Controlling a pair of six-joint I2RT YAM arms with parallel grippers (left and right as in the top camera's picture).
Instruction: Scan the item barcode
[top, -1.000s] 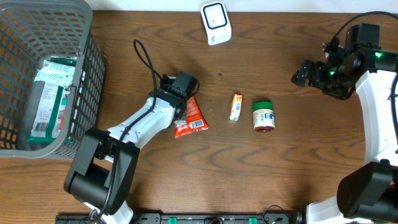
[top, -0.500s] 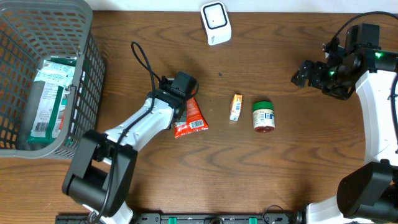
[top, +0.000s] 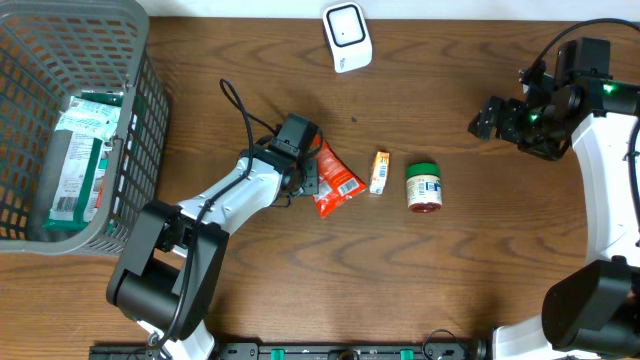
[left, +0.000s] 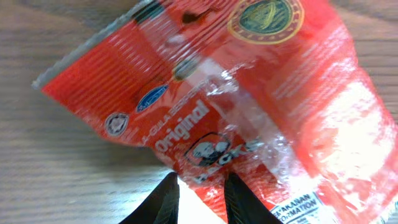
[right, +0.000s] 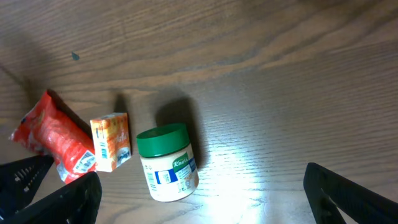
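Brown wood-grain table fills every view. Nearest the robot's base, the left gripper is clenched on the red snack packet. The left wrist view shows both fingers pinching only the crinkly lower edge, with the printed front facing the camera. At three o'clock from the packet, just beside it, lies a small orange box, then a green-lidded jar. The right gripper hangs released, jaws wide, holding nothing, at about two o'clock. The grey basket sits at nine o'clock. Farthest, at twelve o'clock, stands the white scanner, well apart from the packet.

Such a shallow pinch on slick film could slip during the carry. A swing could knock the box, and a barcode turned away from the scanner would not read.
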